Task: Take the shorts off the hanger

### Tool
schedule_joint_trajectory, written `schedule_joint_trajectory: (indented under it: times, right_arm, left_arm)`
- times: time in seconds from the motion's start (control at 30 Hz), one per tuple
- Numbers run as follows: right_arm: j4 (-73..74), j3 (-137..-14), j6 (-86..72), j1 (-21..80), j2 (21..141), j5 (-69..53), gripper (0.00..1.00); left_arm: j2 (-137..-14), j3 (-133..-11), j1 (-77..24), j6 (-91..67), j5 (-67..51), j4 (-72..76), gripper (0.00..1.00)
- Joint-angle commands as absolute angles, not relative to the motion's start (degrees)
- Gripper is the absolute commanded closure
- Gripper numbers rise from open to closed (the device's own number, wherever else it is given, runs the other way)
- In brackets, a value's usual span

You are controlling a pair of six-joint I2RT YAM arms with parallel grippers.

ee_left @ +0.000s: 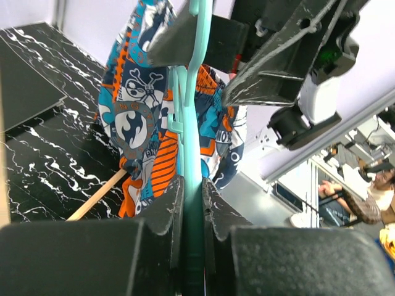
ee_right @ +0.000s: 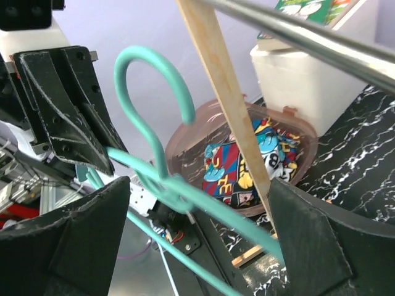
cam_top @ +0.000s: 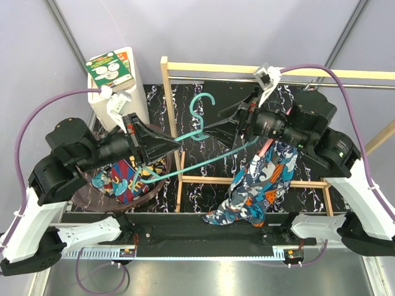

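Observation:
My left gripper point(cam_top: 174, 141) is shut on the teal hanger point(cam_top: 199, 126) and holds it above the table; in the left wrist view its jaws point(ee_left: 192, 206) clamp the hanger's bar point(ee_left: 192, 123). The teal, orange and white shorts point(cam_top: 262, 179) hang from a separate pink hanger and also show in the left wrist view point(ee_left: 139, 123). My right gripper point(cam_top: 233, 128) is open by the teal hanger, above those shorts. In the right wrist view its gripper point(ee_right: 197, 237) stands wide, with the hanger point(ee_right: 185, 197) between the jaws, untouched. The comic shorts point(cam_top: 123, 177) lie in a brown basket point(cam_top: 162, 161), which the right wrist view point(ee_right: 244, 163) shows too.
A wooden rack frame point(cam_top: 164, 98) with a metal rail point(cam_top: 345, 85) stands over the black marbled table point(cam_top: 210, 159). A white box point(cam_top: 117, 102) with a green carton point(cam_top: 111, 68) on top stands at the back left.

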State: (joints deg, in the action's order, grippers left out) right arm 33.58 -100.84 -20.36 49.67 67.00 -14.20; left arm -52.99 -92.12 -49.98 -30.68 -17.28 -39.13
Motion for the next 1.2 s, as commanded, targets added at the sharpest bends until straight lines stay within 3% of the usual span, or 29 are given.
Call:
schedule_joint_trajectory:
  times: [0.0,0.2,0.4,1.17]
  right_arm:
    - [28.0,-99.2,-20.0,49.6,60.6,-6.3,0.0]
    - [25.1,-94.0,-19.4,49.6,54.7,-1.5,0.0]
    - [20.9,-91.9,-18.8,49.6,52.6,-4.9,0.0]
    - [20.0,-92.1,-20.5,49.6,52.6,-6.3,0.0]
  left_arm:
    - [-51.5,-93.5,-50.0,-32.3,-13.1,-36.2,1.0]
    - [-51.1,-93.2,-49.9,-34.4,-11.4,-35.2,1.0]
    - [-52.0,-93.1,-49.7,-40.2,-8.7,-33.3,1.0]
    - [-49.5,-81.1,-48.9,-64.9,-0.4,-13.4,1.0]
